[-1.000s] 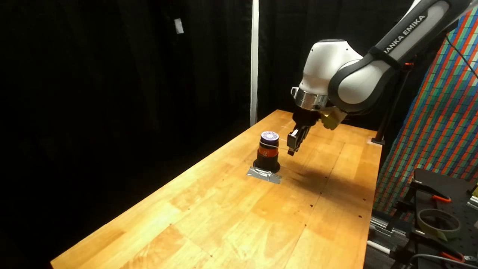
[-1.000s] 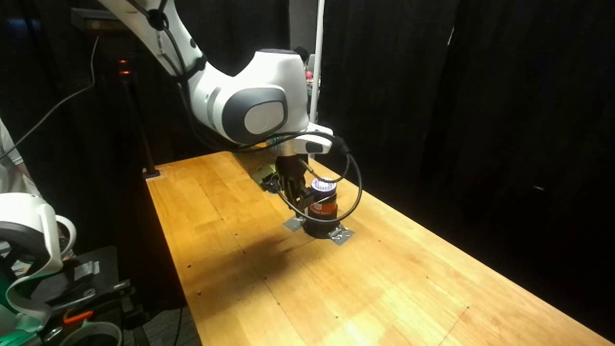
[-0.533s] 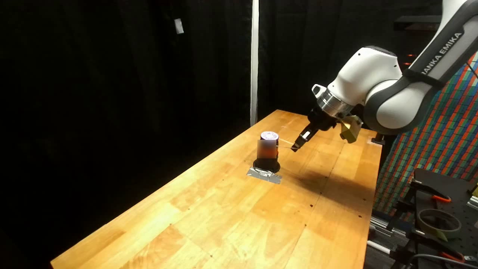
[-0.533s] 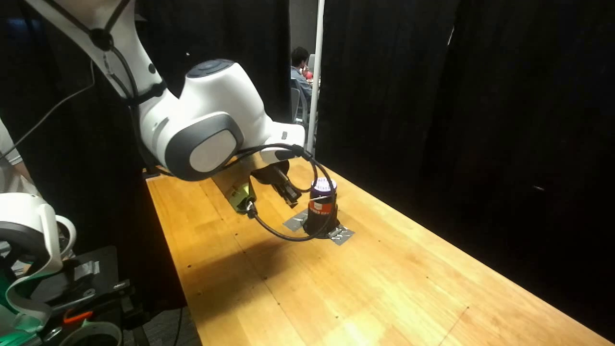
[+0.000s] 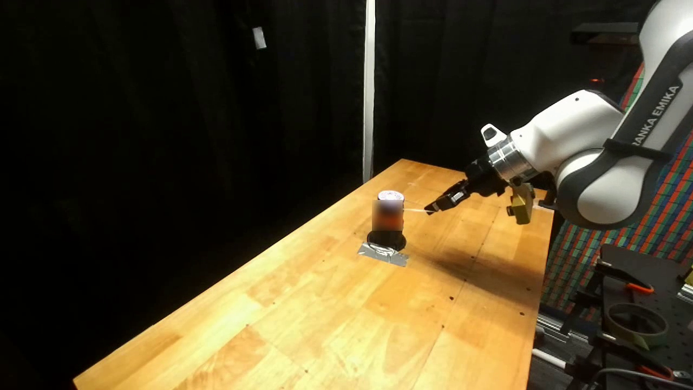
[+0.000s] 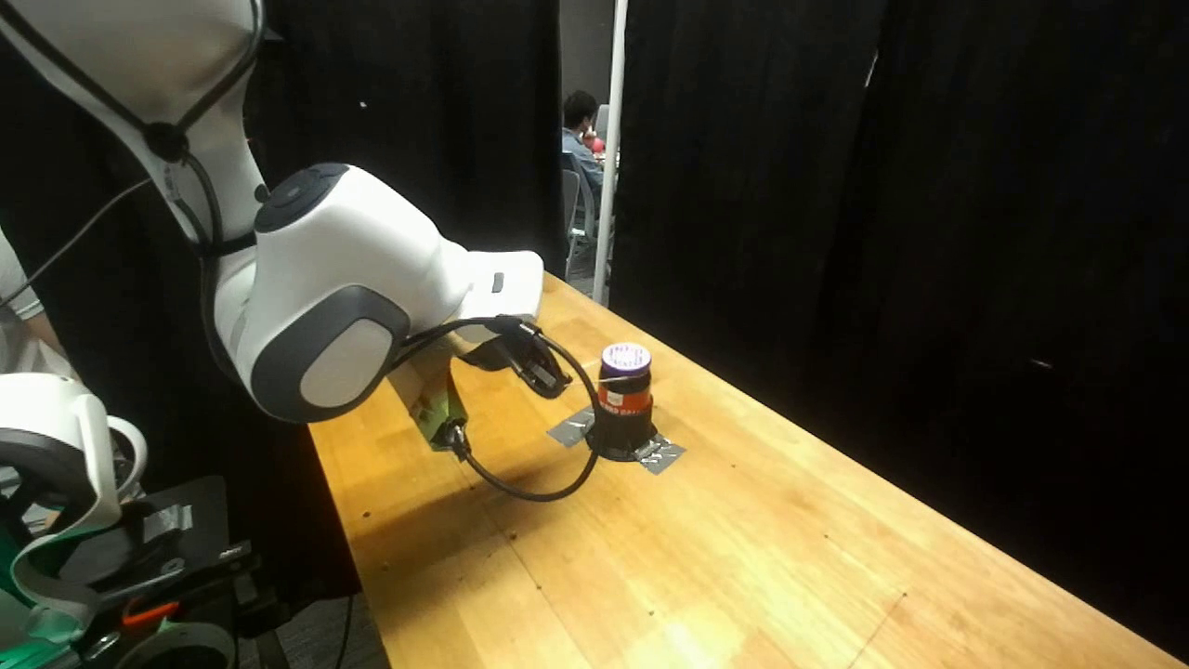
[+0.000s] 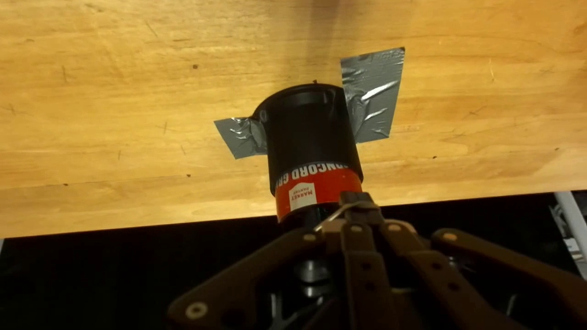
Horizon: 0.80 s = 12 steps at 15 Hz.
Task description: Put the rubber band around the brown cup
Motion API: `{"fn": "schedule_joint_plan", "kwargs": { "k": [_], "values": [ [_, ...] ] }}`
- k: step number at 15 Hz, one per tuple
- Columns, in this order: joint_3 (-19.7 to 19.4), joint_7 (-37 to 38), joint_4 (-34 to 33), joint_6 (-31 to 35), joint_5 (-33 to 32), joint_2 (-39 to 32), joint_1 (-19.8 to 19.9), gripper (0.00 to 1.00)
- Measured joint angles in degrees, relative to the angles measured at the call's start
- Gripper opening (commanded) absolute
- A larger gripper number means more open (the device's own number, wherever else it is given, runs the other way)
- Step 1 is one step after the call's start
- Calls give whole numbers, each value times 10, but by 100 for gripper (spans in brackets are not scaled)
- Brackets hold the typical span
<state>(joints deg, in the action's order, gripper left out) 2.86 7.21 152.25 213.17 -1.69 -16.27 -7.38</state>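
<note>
Probably tension is the danger: the gripper (image 5: 431, 208), closed right up, has the band (image 7: 360, 205) hooked over it, seemingly looped round the cup (image 6: 620, 429), upright on the table (image 5: 325, 314). Too hard a pull could snap it or flick it free

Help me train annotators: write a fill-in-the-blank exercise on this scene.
The rubber band stretches between the brown cup and the Robotiq ____.
In an exterior view, it crosses the cup ____ the orange-red label.
In the wrist view, ____ strips of grey tape flank the cup.
The cup stands ____, not tilted, on the wooden table.
Missing words: gripper; above; two; upright.
</note>
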Motion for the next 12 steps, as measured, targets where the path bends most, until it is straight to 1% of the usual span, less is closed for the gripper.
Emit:
{"fn": "schedule_joint_plan", "kwargs": {
  "k": [5,10,11,12],
  "values": [
    [7,0,4,115,5,-45,1,0],
    [12,-3,3,255,69,-92,-2,0],
    [14,-5,3,282,80,-102,-3,26],
    [15,-5,1,292,89,-109,-4,28]
  ]
}}
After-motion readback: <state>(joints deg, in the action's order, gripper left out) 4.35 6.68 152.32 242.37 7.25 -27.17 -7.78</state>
